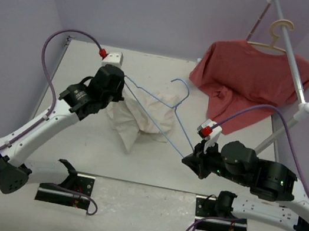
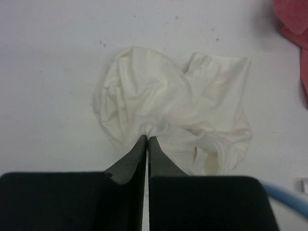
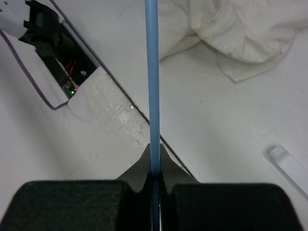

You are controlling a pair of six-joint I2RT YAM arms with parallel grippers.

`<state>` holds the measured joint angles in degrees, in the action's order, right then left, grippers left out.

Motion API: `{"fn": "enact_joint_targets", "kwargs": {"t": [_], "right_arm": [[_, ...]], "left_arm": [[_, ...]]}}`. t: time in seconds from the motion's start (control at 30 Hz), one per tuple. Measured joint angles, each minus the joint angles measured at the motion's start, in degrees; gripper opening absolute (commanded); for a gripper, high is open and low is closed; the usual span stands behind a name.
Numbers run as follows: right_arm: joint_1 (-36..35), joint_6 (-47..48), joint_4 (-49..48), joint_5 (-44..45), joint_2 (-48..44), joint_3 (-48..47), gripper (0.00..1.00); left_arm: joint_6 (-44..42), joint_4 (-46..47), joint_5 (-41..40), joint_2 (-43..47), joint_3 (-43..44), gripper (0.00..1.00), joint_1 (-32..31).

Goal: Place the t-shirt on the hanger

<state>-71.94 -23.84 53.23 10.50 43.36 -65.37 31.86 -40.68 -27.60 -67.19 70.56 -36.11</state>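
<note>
1. The red t-shirt, draped on the rack at the back right, is your biggest bystander. The hanger's hook points its way, so a wide swing could snag that hem.
2. The t-shirt lies in a crumpled heap in the middle of the table, with the hanger's wire crossing above it in the top view. No neck opening or hem shows clearly. You may be holding the wrong part, and a lift could bring up a ball that won't open.
3. The hanger slants across the heap, its far corner just beside the left gripper and its near end in the right one. It's thin wire, so it could twist or pivot once cloth drags on it.
4. Right gripper: the fingers are clamped on the blue wire, which runs straight out between them. It's a narrow hold, so watch for slipping.
5. Left gripper: the fingers are pressed together on a small pinch of cream cloth. So little is caught that it may slide out on a pull.
6. Writing: none you can read. Neither shirt has a print and no brand is legible. There are only tiny red and green lights on a board at the table's near edge.
</note>
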Motion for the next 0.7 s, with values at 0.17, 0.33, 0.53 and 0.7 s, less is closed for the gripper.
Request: {"fn": "enact_joint_targets", "kwargs": {"t": [0.17,0.33,0.53,0.7], "right_arm": [[0.0,1.75,0.49,-2.66,0.24,-1.74,0.0],[0.0,2.4,1.79,-4.01,0.27,-1.52,0.0],[0.0,3.42,2.14,-3.19,1.82,-1.49,0.0],[0.0,4.11,2.77,-0.68,3.07,-1.57,0.0]], "left_arm": [[-7.47,-0.57,1.07,-1.32,7.41,0.0,0.47],[-12.31,-0.89,0.81,1.71,8.54,0.0,0.47],[-16.09,-1.53,2.2,3.99,9.12,0.0,0.47],[-18.67,-2.55,3.58,5.34,9.36,0.0,0.47]]}}
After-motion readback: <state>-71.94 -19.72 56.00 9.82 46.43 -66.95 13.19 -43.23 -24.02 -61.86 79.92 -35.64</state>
